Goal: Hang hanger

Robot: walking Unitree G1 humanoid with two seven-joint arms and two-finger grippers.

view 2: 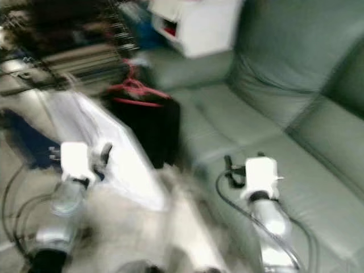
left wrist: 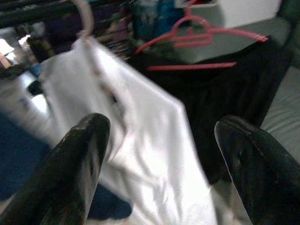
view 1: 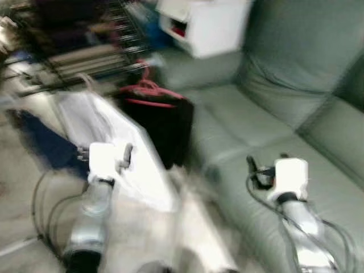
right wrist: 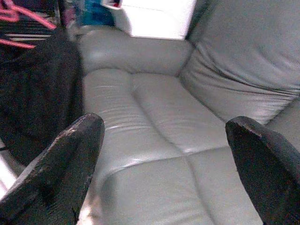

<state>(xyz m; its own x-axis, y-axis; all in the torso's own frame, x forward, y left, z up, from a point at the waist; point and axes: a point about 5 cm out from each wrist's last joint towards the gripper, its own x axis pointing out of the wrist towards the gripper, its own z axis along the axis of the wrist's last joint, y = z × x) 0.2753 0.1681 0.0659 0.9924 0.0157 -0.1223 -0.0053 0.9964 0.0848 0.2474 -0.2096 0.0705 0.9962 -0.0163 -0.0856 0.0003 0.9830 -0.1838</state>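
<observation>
**Both grippers held apart before the garments**

A white garment [left wrist: 154, 154] on a pale hanger [left wrist: 84, 18] was seen hanging beside a black garment [view 1: 165, 125] on a red hanger [left wrist: 197, 33]. The left gripper [left wrist: 159, 154] was spread wide before the white garment; the right gripper [right wrist: 164, 159] was spread above the seat, empty.

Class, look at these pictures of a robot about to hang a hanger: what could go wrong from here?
1. The head views are blurred, so the open left gripper may misjudge its reach for the white garment.
2. The red hanger with the black garment hangs right beside it and could be snagged instead.
</observation>
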